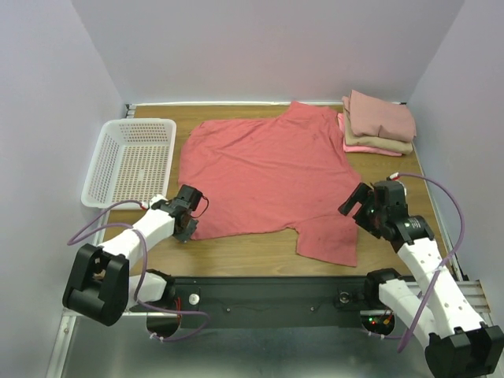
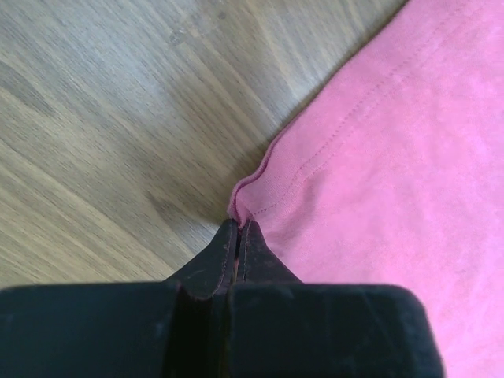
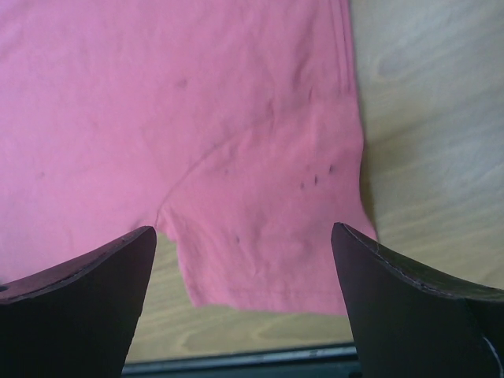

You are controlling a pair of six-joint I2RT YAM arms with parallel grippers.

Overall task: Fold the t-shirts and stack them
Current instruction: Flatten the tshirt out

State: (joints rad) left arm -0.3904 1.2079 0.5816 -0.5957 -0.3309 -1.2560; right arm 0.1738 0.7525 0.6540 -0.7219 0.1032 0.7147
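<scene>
Coral-red shirt (image 1: 264,169) spread flat mid counter (image 1: 252,256). L hand (image 2: 236,227) pinching its near-left hem corner; R hand (image 3: 244,236) spread wide over near-right sleeve. Folded tees stack (image 1: 378,124) far right

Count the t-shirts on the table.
4: the coral-red t-shirt spread mid-table; the dusty-pink t-shirt atop the tan t-shirt atop the bright-pink t-shirt, stacked far right. Others may hide within the stack.

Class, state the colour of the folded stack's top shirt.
Top folded shirt is dusty pink; best in top external view.
</scene>
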